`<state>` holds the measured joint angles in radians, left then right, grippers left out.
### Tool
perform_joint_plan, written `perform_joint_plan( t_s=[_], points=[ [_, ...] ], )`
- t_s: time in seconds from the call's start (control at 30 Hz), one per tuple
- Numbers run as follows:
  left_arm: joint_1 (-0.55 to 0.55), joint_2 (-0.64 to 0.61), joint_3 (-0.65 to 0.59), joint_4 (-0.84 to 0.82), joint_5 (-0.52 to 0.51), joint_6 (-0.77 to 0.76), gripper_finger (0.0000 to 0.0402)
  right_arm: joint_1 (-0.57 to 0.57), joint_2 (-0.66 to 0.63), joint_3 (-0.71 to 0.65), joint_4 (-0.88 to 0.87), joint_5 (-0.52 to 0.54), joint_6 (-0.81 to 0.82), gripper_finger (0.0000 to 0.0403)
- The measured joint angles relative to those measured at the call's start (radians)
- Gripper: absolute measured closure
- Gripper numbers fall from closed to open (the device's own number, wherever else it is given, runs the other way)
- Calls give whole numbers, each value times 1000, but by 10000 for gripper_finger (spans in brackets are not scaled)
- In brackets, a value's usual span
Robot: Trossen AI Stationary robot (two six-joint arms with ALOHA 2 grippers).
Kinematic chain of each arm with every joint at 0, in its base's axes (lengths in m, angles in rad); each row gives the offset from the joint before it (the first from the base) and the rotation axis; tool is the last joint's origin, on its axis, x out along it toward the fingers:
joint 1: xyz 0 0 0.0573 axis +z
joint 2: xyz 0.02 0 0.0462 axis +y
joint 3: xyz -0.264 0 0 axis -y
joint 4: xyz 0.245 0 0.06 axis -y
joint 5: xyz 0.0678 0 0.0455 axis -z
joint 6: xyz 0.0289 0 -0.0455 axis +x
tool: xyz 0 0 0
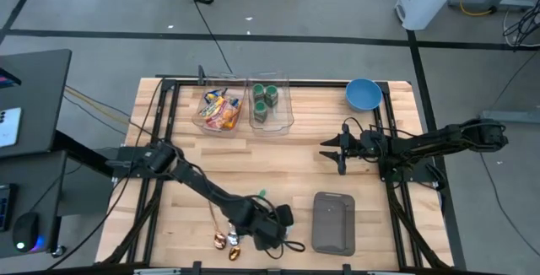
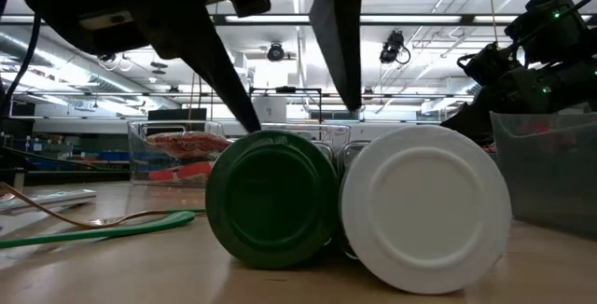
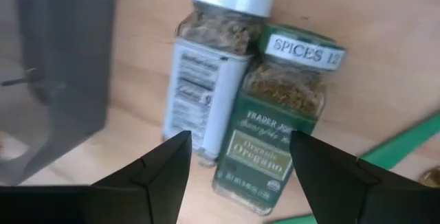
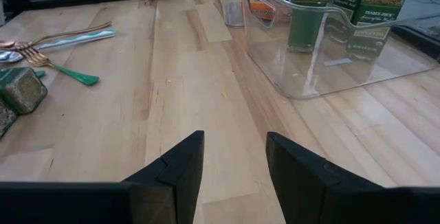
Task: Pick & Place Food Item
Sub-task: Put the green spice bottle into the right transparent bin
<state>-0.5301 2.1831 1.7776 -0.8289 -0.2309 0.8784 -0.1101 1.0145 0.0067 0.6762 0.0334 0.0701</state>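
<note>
On the wooden bench (image 1: pixel 287 161), two spice jars lie side by side at the near edge: a green-lidded oregano jar (image 3: pixel 275 124) and a white-lidded jar (image 3: pixel 210 73). The left gripper (image 3: pixel 237 172) hovers over them, jaws open astride the oregano, gripping nothing. The right gripper (image 4: pixel 234 165) waits mid-bench, jaws parted and empty.
</note>
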Motion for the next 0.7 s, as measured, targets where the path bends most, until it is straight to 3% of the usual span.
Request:
perform_joint_plan(
  t_s=[0.23,0.7],
  points=[
    [-1,67,72,-161,47,4,147,0,0,0,-2,0,-4,236],
    [1,63,73,-165,81,30,177,0,0,0,0,0,-11,236]
  ],
)
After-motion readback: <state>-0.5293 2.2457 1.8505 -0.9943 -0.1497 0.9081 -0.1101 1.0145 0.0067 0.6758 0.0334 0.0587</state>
